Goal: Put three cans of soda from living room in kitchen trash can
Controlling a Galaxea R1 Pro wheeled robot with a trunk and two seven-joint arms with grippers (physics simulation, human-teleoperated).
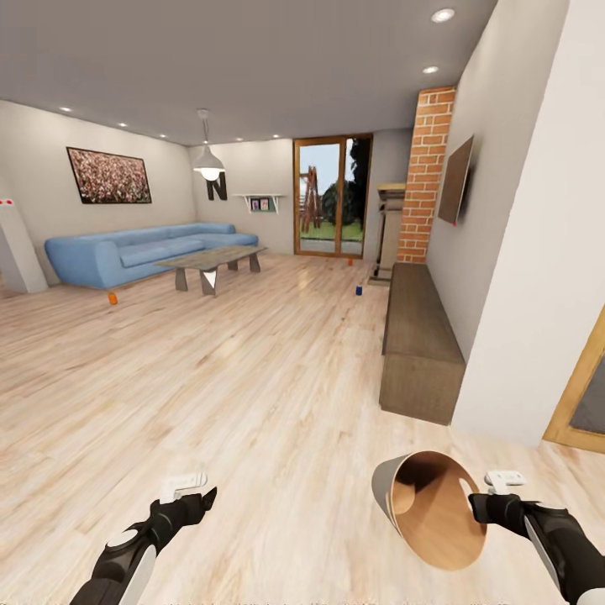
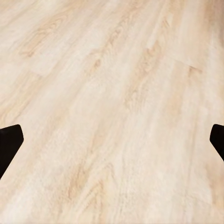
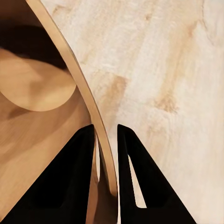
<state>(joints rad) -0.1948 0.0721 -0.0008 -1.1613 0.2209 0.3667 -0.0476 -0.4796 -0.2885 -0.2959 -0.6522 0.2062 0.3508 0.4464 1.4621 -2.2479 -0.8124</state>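
The tash can [image 1: 428, 507] hangs tilted above the wood floor in the head view, its brown inside facing me, with my right gripper [image 1: 479, 507] shut on its rim. In the right wrist view the rim [image 3: 88, 102] runs between the two dark fingers [image 3: 70, 182]. Far off on the floor stand an orange can of soda [image 1: 113, 297] near the sofa, a dark blue one [image 1: 359, 291] by the low cabinet and a second orange one [image 1: 350, 262] near the glass door. My left gripper [image 1: 197, 496] is open and holds nothing, its fingertips [image 2: 9, 140] wide apart over bare floor.
A blue sofa [image 1: 139, 250] and a coffee table [image 1: 210, 260] stand at the far left. A long low wooden cabinet [image 1: 418, 340] runs along the right wall, with a white wall corner [image 1: 538, 294] close on my right. Open floor lies ahead.
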